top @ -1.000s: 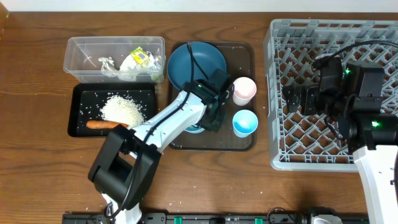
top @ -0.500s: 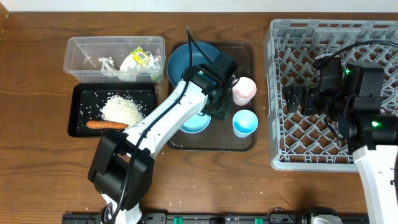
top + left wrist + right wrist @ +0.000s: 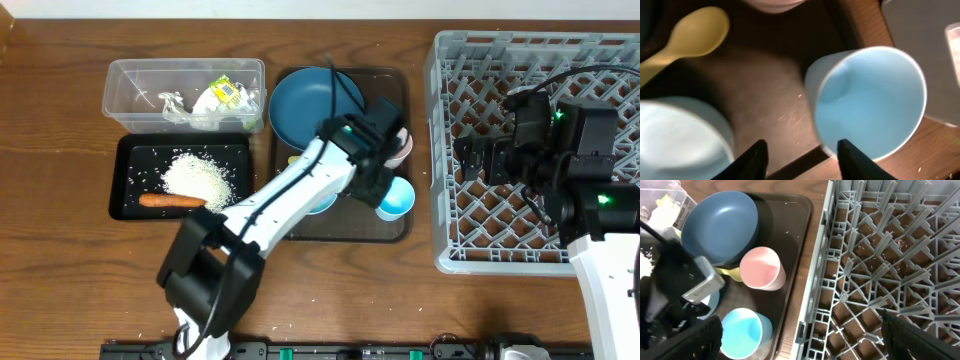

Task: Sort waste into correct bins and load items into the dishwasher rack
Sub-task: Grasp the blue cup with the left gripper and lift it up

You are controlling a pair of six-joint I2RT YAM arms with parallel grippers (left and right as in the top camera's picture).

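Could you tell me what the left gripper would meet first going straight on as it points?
Probably the light blue plastic cup: the open left gripper straddles its near wall, with the dark brown serving tray beneath. Depth is unclear.

Left arm (image 3: pixel 300 190): white moulded links between black joint housings, with a boxy black base joint. One thin black cable (image 3: pixel 333 85) loops free above the wrist. A grey metal plate (image 3: pixel 702 286) is fitted near the wrist. Left end effector (image 3: pixel 802 159): two matt black fingers (image 3: pixel 754 159) with blunt tips.

Right arm (image 3: pixel 605 290): white lower link and blocky black upper housings, with two small green indicator lights (image 3: pixel 556 115) lit. Black cables (image 3: pixel 560 76) arc over the housings. Right end effector (image 3: pixel 802 340): broad black fingers (image 3: pixel 687 340).
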